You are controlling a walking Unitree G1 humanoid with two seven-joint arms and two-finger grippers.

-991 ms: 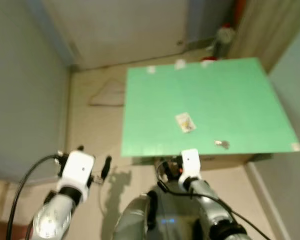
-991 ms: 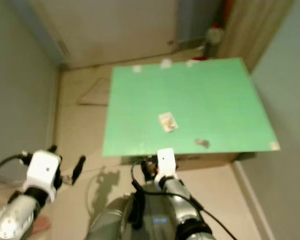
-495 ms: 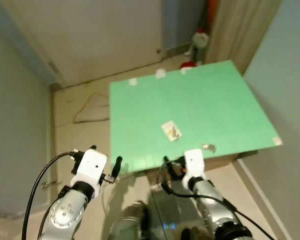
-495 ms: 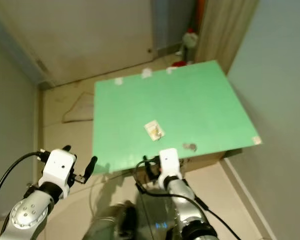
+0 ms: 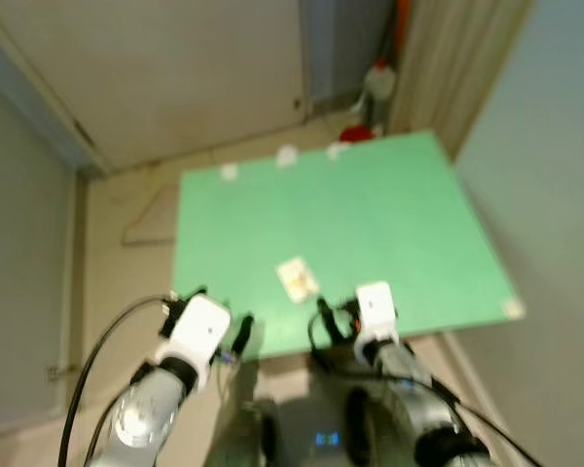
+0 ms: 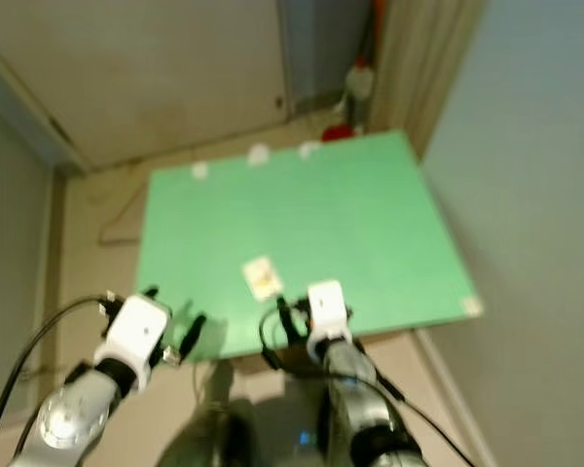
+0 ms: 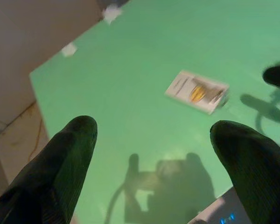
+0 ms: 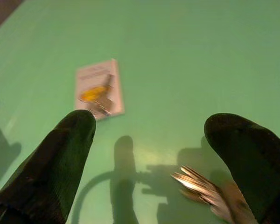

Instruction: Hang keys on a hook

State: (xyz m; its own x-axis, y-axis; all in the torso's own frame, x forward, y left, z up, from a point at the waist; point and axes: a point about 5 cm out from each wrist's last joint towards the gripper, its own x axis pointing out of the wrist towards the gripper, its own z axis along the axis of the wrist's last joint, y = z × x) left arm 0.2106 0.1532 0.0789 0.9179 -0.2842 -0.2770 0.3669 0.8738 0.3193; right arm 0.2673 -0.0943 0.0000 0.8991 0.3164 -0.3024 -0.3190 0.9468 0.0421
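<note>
Basically, left gripper (image 7: 151, 154) hovers over the near edge of the green bench (image 5: 389, 204) with fingers (image 7: 60, 163) spread and empty, a small white card with a hook (image 7: 197, 92) lying flat ahead of it. Right gripper (image 8: 149, 154) is also spread and empty, keys (image 8: 203, 190) flat on the bench just beside its right finger. Keys look light, rigid, slippery metal lying low, so I'd pinch the ring or bunch rather than a single blade.

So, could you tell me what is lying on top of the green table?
On the green table lie a small white card bearing a yellowish hook and the keys. Whatever is beneath the card is covered.
</note>
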